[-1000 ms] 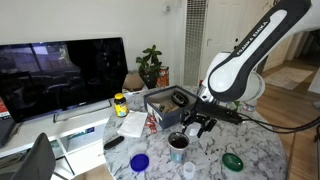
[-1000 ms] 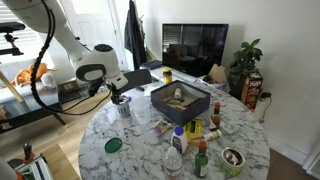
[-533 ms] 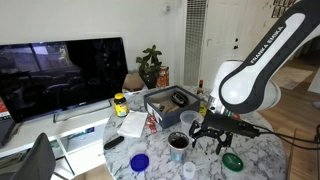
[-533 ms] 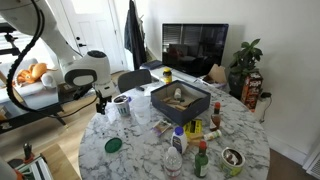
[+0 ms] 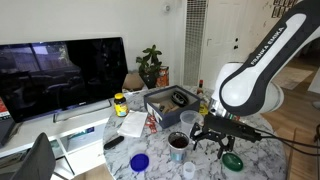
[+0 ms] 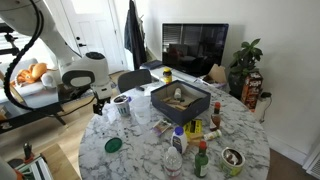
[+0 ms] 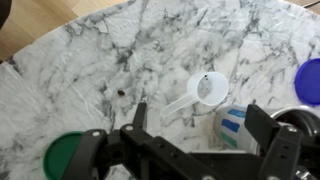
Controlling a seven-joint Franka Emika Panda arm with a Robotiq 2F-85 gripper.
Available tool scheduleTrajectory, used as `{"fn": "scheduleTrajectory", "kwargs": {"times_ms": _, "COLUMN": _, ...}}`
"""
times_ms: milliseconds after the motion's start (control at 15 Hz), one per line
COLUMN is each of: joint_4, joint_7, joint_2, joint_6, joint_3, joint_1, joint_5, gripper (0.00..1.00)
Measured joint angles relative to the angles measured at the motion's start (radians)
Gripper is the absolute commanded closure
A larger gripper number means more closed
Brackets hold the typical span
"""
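Note:
My gripper (image 7: 200, 122) hangs open low over the marble table (image 7: 90, 60), with nothing between its fingers. Just beyond the fingertips a white plastic scoop (image 7: 200, 92) lies flat on the marble, handle pointing lower left. A dark-filled cup with blue and green stripes on its white label stands by the right finger. In both exterior views the gripper (image 5: 215, 140) (image 6: 101, 105) sits beside this cup (image 5: 178, 145) (image 6: 122, 105), between it and the table edge. A green lid (image 7: 62, 158) (image 5: 232, 160) lies close to the fingers.
A blue lid (image 7: 310, 80) (image 5: 139, 161) lies on the table. A black tray box (image 5: 165, 100) (image 6: 180, 100) stands mid-table, with several bottles and jars (image 6: 190, 150) near the front edge. A television (image 5: 60, 75) stands behind, and a plant (image 6: 246, 65).
The gripper has swung away from above the cup toward the table edge and dropped lower. Its jaws have spread wider. In the last half second it has kept moving.

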Motion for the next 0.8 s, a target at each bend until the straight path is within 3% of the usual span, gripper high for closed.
{"fn": "scheduleTrajectory", "kwargs": {"times_ms": 400, "joint_4": 0.056, "joint_7": 0.085, "joint_2": 0.145, "joint_6": 0.000, "joint_3": -0.011, "joint_1": -0.013, "joint_5": 0.160, "gripper": 0.00}}
{"fn": "scheduleTrajectory", "kwargs": {"times_ms": 533, "joint_4": 0.080, "joint_7": 0.079, "joint_2": 0.185, "joint_6": 0.003, "joint_3": -0.006, "joint_1": -0.029, "joint_5": 0.240, "gripper": 0.07}}
{"fn": "scheduleTrajectory", "kwargs": {"times_ms": 733, "joint_4": 0.114, "joint_7": 0.050, "joint_2": 0.230, "joint_6": 0.008, "joint_3": 0.002, "joint_1": -0.057, "joint_5": 0.350, "gripper": 0.09}}
{"fn": "scheduleTrajectory", "kwargs": {"times_ms": 800, "joint_4": 0.123, "joint_7": 0.041, "joint_2": 0.244, "joint_6": 0.008, "joint_3": 0.002, "joint_1": -0.064, "joint_5": 0.380, "gripper": 0.14}}
